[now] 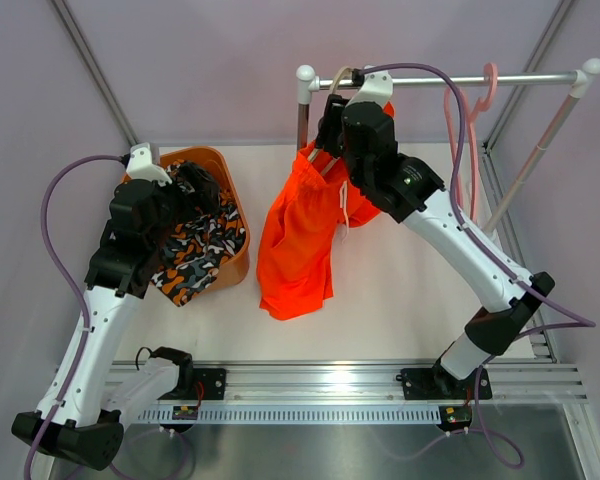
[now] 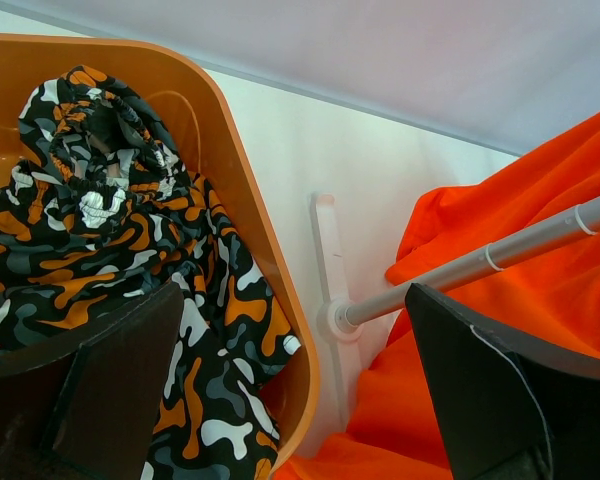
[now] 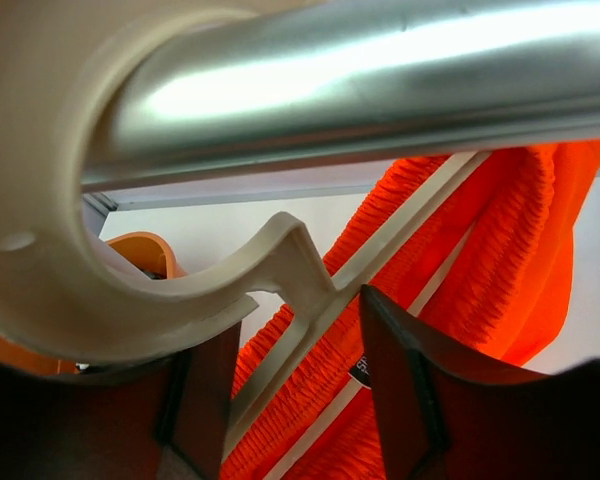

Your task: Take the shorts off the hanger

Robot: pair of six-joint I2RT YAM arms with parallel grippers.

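Plain orange shorts [image 1: 300, 240] hang from a cream hanger [image 1: 335, 78] hooked on the rack's rail [image 1: 450, 80], their lower end lying on the table. My right gripper [image 1: 330, 110] is up at that hanger. In the right wrist view its jaws [image 3: 298, 320] stand open on either side of the hanger's neck [image 3: 310, 290], just under the hook and the rail [image 3: 380, 90], with the shorts' waistband [image 3: 500, 250] behind. The camouflage shorts [image 1: 195, 255] lie in the orange bin [image 1: 230, 170]. My left gripper [image 1: 195, 185] hovers over them, open and empty [image 2: 292, 300].
A pink hanger [image 1: 470, 130] hangs further right on the rail. The rack's left post [image 2: 460, 275] and its white foot [image 2: 325, 250] stand between the bin's rim [image 2: 250, 220] and the orange shorts [image 2: 570, 160]. The rack's right post [image 1: 555, 130] leans at the far right.
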